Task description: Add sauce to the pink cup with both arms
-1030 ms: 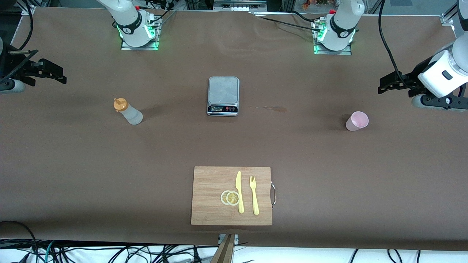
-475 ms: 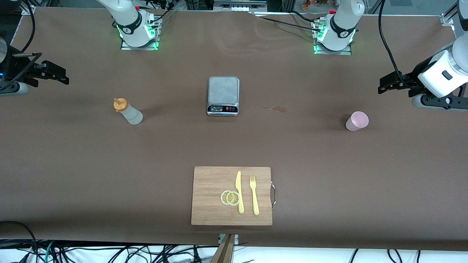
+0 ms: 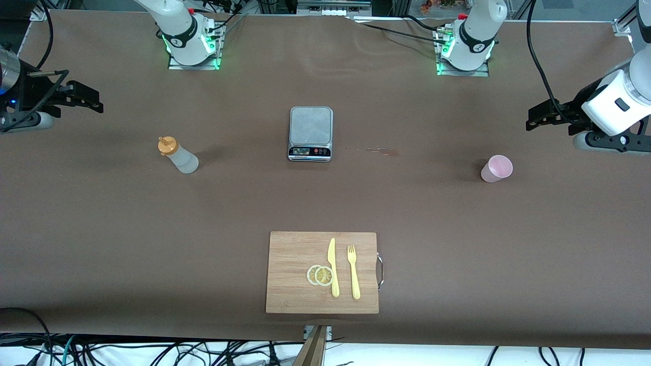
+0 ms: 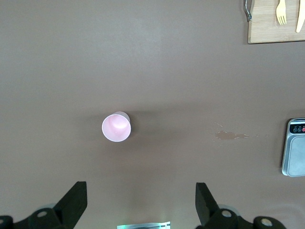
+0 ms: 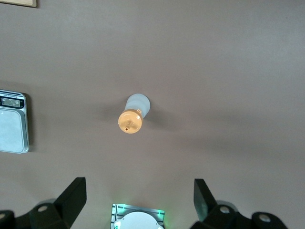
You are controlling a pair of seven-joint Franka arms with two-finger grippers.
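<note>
The sauce bottle (image 3: 178, 156), translucent with an orange cap, stands upright toward the right arm's end of the table. It also shows in the right wrist view (image 5: 134, 114), seen from above. The pink cup (image 3: 497, 168) stands upright and empty toward the left arm's end, and shows in the left wrist view (image 4: 116, 128). My right gripper (image 3: 95, 103) hangs open and empty over the table's end, apart from the bottle; its own view shows it wide open (image 5: 139, 196). My left gripper (image 3: 531, 118) hangs open and empty over the other end, apart from the cup; its own view shows the same (image 4: 140, 200).
A grey kitchen scale (image 3: 311, 133) sits mid-table, with a small brown stain (image 3: 384, 150) beside it. Nearer the camera lies a wooden cutting board (image 3: 287, 251) with a yellow knife (image 3: 332, 267), a fork (image 3: 353, 272) and two lemon slices (image 3: 320, 275).
My right gripper has drifted a little inward over the table toward the bottle's side. The left arm, bottle and cup have not moved.
</note>
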